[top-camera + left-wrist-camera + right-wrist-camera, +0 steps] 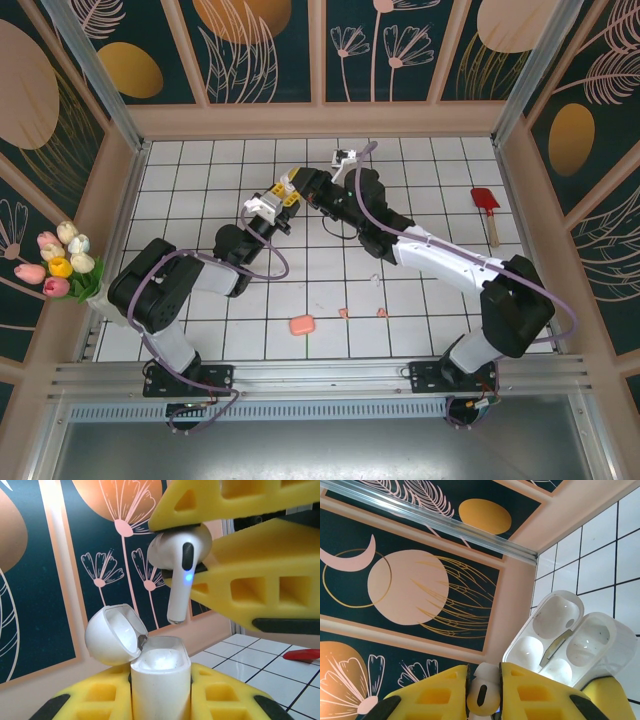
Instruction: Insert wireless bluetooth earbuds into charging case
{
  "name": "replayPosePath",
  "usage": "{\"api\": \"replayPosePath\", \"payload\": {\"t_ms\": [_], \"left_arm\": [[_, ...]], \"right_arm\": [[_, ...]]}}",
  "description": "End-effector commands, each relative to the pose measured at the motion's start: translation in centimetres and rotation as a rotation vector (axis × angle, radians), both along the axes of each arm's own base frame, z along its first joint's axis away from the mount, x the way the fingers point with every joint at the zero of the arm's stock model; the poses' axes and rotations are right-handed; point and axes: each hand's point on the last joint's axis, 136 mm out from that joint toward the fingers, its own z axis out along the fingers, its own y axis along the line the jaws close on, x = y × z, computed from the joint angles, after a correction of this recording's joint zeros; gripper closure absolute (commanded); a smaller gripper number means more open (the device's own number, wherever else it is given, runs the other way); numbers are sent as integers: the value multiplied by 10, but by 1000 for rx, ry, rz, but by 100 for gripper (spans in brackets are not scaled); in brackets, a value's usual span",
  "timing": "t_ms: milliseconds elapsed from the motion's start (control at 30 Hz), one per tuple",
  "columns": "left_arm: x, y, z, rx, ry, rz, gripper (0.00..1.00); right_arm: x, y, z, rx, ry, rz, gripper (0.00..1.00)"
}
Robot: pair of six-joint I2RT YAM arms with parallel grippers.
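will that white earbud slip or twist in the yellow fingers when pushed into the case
Probably slippery: the earbud looks glossy and rounded. It may pivot, since the right fingers pinch just its head, the stem hanging free. Likely light: it looks small beside those fingers.

White earbud (170, 550) stem-down, blue LED lit, above open white case (160, 685)

No lettering, number or brand mark can be read on the charging case (160, 685) or the earbud (177, 580).
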Motion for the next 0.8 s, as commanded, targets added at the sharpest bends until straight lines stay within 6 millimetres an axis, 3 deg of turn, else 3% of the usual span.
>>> {"api": "replayPosePath", "payload": {"t_ms": [0, 767], "left_arm": [[-17, 7, 52, -99, -183, 0, 100], [-18, 5, 51, -92, -180, -12, 100]], "right_arm": [[-4, 6, 1, 31, -11, 24, 80], [4, 11, -30, -28, 68, 24, 81]]}}
